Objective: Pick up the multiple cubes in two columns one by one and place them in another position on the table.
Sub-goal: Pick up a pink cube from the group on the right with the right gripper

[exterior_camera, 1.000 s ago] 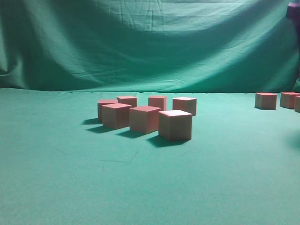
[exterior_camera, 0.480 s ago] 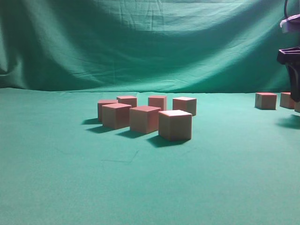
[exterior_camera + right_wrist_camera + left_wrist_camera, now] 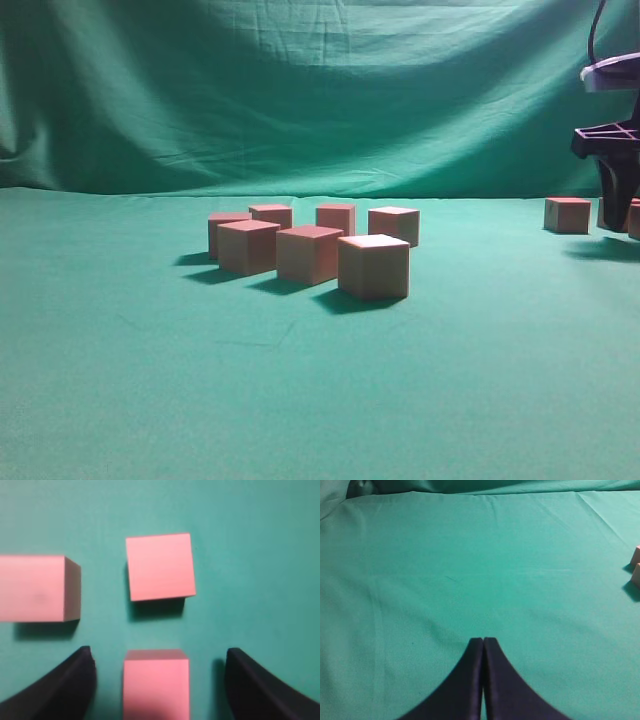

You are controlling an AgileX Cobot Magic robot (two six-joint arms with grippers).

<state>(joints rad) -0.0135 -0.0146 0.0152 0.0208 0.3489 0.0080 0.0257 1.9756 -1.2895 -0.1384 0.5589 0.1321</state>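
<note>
Seven cubes [image 3: 310, 250] sit in 2 rows near the middle of the bench [image 3: 150, 380], three in front, four behind. They are close but w/ small gaps, prob. so a gripper can slip its fingers round one at a time.

Three more cubes sit far off at the right edge. One cube [image 3: 567, 214] stands clear in the ext. view; the others are partly behind the right gripper [image 3: 612, 205]. That looks like the spot the cubes are being picked up from.

The right gripper hangs just over that right group. In the right wrist view its two dark fingers [image 3: 60, 685] stand wide apart w/ a pink cube [image 3: 156, 682] between them. Both fingers have green cloth showing next to them, so nothing is gripped; the gripper is let go. My guess: the gripper is lined up over it.

The left gripper [image 3: 483, 645] is squeezed tight w/ nothing in it, low over bare cloth. It seems to be waiting out of the way.

What each view adds:
- Ext. view shows both groups & how far apart they are. It can't show the gap round the cube.
- Right wrist view looks straight down. It shows a 2nd cube [image 3: 160, 566] just ahead & a 3rd cube [image 3: 37, 587] to the left w/ a faint dark smudge on top.
- Left wrist view shows the tips touching, plus bits of two cubes [image 3: 636, 565] at the far right edge.
</note>
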